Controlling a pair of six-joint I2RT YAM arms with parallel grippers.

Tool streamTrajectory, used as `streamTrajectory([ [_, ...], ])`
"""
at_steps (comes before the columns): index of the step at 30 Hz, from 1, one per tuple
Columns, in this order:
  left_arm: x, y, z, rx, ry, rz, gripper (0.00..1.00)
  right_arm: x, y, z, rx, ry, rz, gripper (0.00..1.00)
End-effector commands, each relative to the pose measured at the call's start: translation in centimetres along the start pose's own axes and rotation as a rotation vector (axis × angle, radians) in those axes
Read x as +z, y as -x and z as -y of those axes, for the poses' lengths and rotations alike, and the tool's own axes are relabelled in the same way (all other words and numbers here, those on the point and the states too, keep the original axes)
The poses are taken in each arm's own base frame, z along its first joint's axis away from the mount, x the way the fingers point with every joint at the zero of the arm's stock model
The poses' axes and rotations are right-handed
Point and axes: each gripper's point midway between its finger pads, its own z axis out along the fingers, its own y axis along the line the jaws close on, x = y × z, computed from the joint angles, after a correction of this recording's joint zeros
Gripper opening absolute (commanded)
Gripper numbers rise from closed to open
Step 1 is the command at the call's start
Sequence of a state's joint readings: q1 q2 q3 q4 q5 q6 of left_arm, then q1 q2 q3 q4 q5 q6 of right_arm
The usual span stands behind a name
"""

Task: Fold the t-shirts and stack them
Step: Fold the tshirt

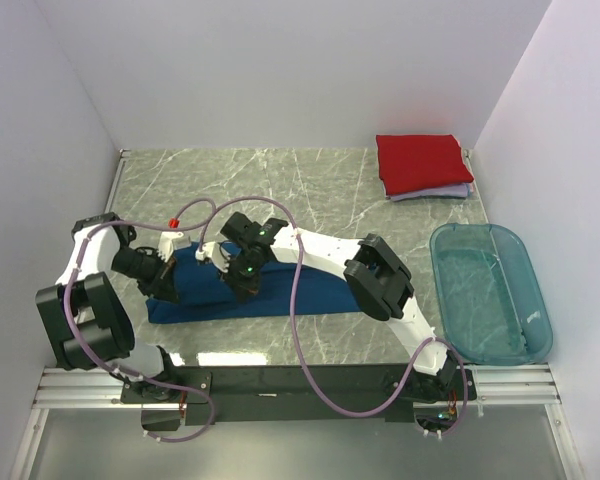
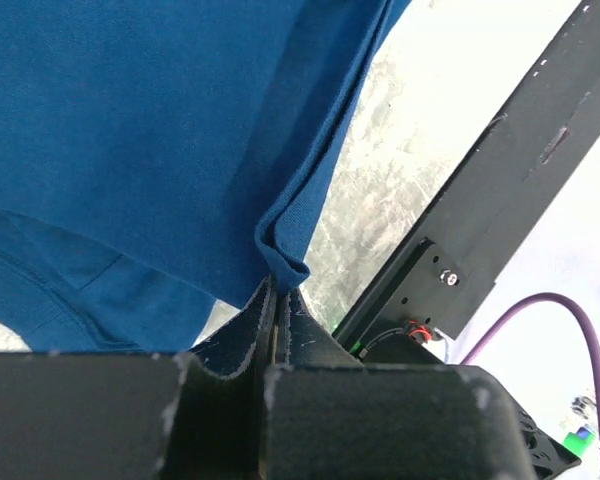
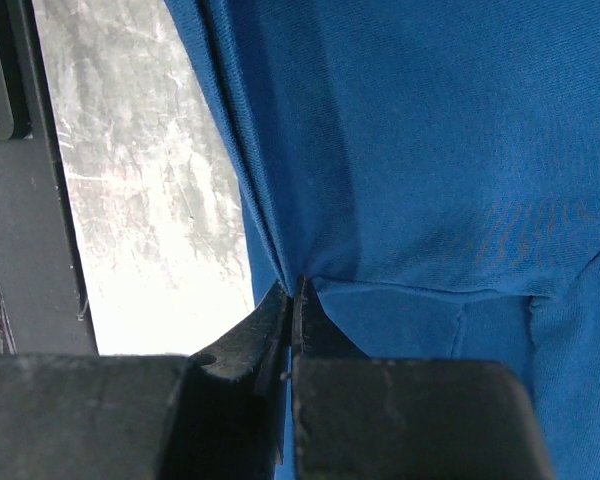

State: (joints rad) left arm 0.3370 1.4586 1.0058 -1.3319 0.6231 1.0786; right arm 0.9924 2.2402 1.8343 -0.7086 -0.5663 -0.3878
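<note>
The dark blue t-shirt [image 1: 280, 292] lies in a long folded band near the front of the table. My left gripper [image 1: 166, 290] is shut on its left end; in the left wrist view the fingers pinch a folded corner of the blue cloth [image 2: 130, 130]. My right gripper [image 1: 246, 288] is shut on the shirt's middle; the right wrist view shows the cloth [image 3: 430, 150] bunched at the fingertips. The red t-shirt [image 1: 423, 162] lies folded on top of the pale lavender t-shirt [image 1: 435, 193] at the far right corner.
A translucent teal plastic tub [image 1: 489, 290] stands at the right edge. White walls close the table on three sides. A black rail [image 1: 300, 380] runs along the near edge, and purple cables loop over both arms.
</note>
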Motion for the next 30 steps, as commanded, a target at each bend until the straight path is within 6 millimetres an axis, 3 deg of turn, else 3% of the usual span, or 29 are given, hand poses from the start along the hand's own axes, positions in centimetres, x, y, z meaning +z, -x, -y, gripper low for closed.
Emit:
streamTrajectory([
  [1, -0.3, 0.2, 0.1, -0.015, -0.028, -0.015, 0.01, -2.8, 3.1, -1.2, -0.071, -0.011, 0.066, 0.00],
  [10, -1.5, 6.3, -5.4, -0.111, -0.003, 0.102, 0.01, -3.9, 4.6, 1.6, 0.009, -0.008, 0.118, 0.00],
  [17, -0.4, 8.9, -9.6, -0.186, 0.019, 0.137, 0.01, -4.0, 4.4, 5.1, 0.058, -0.043, 0.113, 0.00],
  [28, 2.4, 8.0, -12.7, -0.259, 0.123, 0.080, 0.01, -2.6, 2.0, 8.4, 0.089, -0.158, 0.041, 0.00],
  [30, 2.5, 7.9, -13.2, -0.283, 0.150, 0.079, 0.07, -2.5, 1.7, 9.2, 0.104, -0.197, 0.029, 0.02],
])
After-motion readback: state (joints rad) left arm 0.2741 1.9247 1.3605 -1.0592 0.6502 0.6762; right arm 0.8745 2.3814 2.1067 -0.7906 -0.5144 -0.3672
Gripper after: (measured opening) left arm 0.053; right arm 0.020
